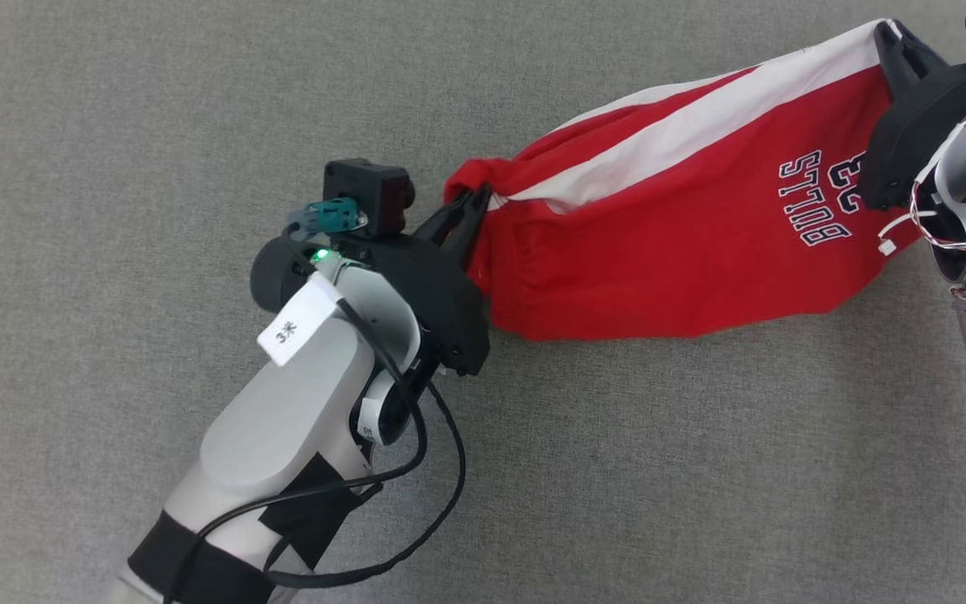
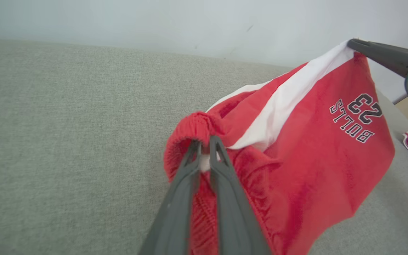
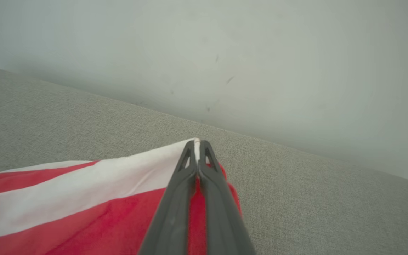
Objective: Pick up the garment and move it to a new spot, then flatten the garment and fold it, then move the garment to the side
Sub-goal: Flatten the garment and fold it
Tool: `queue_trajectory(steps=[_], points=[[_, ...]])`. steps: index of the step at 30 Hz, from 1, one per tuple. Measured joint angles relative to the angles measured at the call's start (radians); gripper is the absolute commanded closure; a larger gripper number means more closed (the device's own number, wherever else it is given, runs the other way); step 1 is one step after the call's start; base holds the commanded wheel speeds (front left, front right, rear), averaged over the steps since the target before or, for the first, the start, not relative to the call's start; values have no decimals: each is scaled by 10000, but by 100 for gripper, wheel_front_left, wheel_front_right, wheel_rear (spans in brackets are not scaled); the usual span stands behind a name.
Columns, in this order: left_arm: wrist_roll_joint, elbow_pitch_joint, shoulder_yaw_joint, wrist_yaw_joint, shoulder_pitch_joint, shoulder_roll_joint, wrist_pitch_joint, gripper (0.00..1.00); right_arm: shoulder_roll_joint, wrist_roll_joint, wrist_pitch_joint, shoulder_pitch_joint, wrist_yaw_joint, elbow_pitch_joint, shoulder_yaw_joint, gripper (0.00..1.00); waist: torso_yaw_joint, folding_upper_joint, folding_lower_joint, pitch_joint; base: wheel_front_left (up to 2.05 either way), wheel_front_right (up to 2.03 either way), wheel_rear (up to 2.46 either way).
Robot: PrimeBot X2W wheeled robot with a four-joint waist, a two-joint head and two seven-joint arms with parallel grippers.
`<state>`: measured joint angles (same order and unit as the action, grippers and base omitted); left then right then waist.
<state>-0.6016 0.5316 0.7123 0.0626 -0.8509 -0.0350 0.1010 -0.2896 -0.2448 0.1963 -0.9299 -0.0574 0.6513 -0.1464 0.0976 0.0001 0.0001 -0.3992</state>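
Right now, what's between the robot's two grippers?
The red shorts span the whole gap. The left gripper pinches one end and the right gripper pinches the white-striped corner at the other. The head view shows it best.

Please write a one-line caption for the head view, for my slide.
Left gripper and right gripper hold the red garment stretched between them over a grey fabric surface.

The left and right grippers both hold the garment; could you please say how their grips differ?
The left gripper pinches the bunched red waistband; the right gripper pinches a flat white-stripe corner. In head view the left gripper is central, the right gripper top right. Both have jaws shut on the garment.
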Motion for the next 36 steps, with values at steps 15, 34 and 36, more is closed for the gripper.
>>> queue_trajectory(steps=[15, 34, 36], points=[[-610, 499, 510, 255, -437, 8, -955, 0, 201, 10, -1732, -738, -48, 1093, 17, 0, 240, 0, 0, 144, 0, 0, 0], [-564, 1358, 1340, -755, 1261, -232, -1835, 0, -184, 98, -2930, 1688, -86, 2222, 86, 0, 115, -2, -3, 1808, 0, 0, 0], [-552, 1388, 1459, -819, 1501, -222, -1820, 0, -169, 98, -2922, 1871, -86, 2261, 75, 0, 55, -2, -3, 2016, 0, 0, 0]])
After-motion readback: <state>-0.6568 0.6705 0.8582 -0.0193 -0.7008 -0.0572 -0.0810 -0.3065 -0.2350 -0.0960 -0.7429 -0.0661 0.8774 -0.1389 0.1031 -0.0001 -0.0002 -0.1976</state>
